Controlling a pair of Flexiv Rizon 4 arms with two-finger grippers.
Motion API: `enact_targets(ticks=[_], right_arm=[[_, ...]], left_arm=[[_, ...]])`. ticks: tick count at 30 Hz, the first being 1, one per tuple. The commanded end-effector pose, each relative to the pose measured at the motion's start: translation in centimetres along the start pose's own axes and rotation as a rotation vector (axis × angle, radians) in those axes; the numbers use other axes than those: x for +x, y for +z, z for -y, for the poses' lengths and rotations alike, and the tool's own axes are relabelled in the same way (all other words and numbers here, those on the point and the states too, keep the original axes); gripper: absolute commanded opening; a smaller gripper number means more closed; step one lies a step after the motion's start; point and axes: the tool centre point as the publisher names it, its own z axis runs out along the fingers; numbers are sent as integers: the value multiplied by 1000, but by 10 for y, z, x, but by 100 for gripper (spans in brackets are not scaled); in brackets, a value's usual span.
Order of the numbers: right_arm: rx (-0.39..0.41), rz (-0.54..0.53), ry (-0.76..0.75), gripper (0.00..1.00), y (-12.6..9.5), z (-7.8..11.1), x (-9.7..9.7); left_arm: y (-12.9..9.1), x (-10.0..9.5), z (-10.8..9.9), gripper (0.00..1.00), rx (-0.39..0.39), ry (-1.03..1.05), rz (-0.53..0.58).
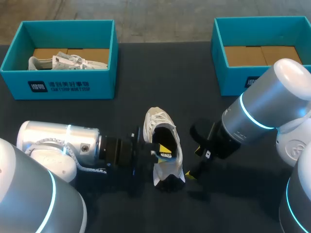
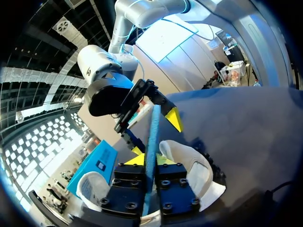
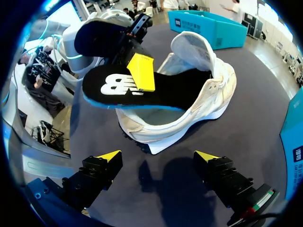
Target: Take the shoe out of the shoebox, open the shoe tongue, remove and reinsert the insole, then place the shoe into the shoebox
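Observation:
A white shoe [image 1: 156, 120] stands on its sole mid-table, its opening facing up. My left gripper [image 1: 163, 151] is at that opening, shut on the black insole with a blue edge [image 3: 118, 87]. The insole's front half sits inside the shoe [image 3: 208, 101] and its heel end sticks out. In the left wrist view the insole [image 2: 151, 137] runs edge-on between the two fingertips [image 2: 136, 160]. My right gripper [image 1: 195, 163] hovers open just right of the shoe, nothing between its fingers; in its own view the gripper [image 3: 157, 156] faces the shoe's side.
A teal shoebox [image 1: 63, 85] at the back left holds another white shoe [image 1: 68, 62]. A second teal shoebox [image 1: 228, 75] at the back right shows only its cardboard floor. Dark tabletop [image 1: 160, 68] lies between the boxes and the shoe.

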Motion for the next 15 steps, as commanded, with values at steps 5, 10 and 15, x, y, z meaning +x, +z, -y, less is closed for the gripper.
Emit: enact_targets(ticks=[5,10,15], right_arm=[[-3,0,1,100,1,0,1],[-3,0,1,100,1,0,1],[-3,0,1,100,1,0,1]], left_arm=[[11,2,-1,0,-24,28,35],[15,1,-5,0,-46,53,43],[16,-1,-16,0,-68,40,38]])
